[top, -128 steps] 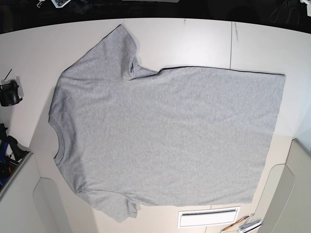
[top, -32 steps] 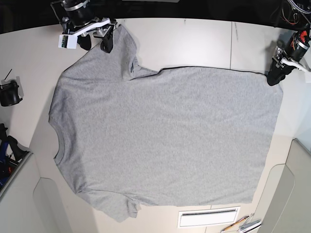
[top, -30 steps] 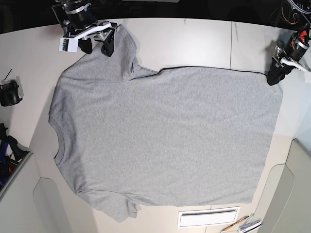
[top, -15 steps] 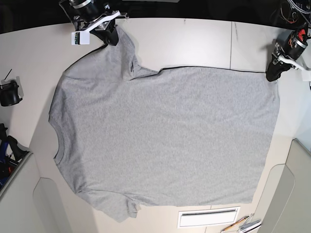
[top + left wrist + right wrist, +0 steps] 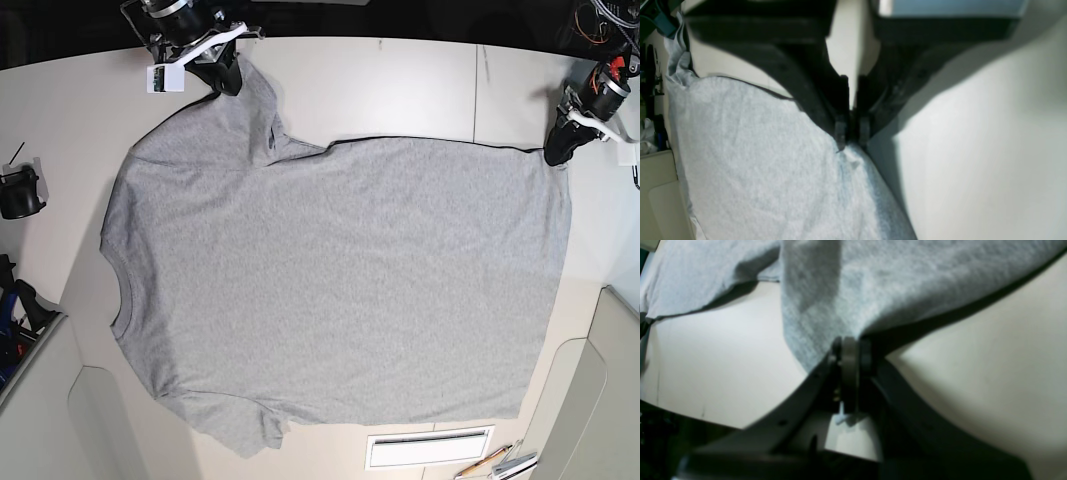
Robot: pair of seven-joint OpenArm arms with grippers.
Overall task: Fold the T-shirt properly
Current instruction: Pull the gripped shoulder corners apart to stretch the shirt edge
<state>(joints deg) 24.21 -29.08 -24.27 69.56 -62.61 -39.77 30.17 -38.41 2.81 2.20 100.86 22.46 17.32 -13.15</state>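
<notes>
The heather-grey T-shirt lies spread flat on the white table, plain side up, collar at the left, hem at the right. My left gripper is shut on the hem's far right corner; the left wrist view shows the fingertips pinching the grey cloth. My right gripper is shut on the far sleeve's edge; the right wrist view shows the pads clamped on the cloth, which hangs lifted off the table there.
A black object sits at the table's left edge. A white slotted plate and some tools lie at the front. Beige panels stand at the front right and front left.
Both arms came in and took hold: the right gripper closed on the far sleeve, the left on the hem corner. The hem corner has since been drawn slightly inward.
</notes>
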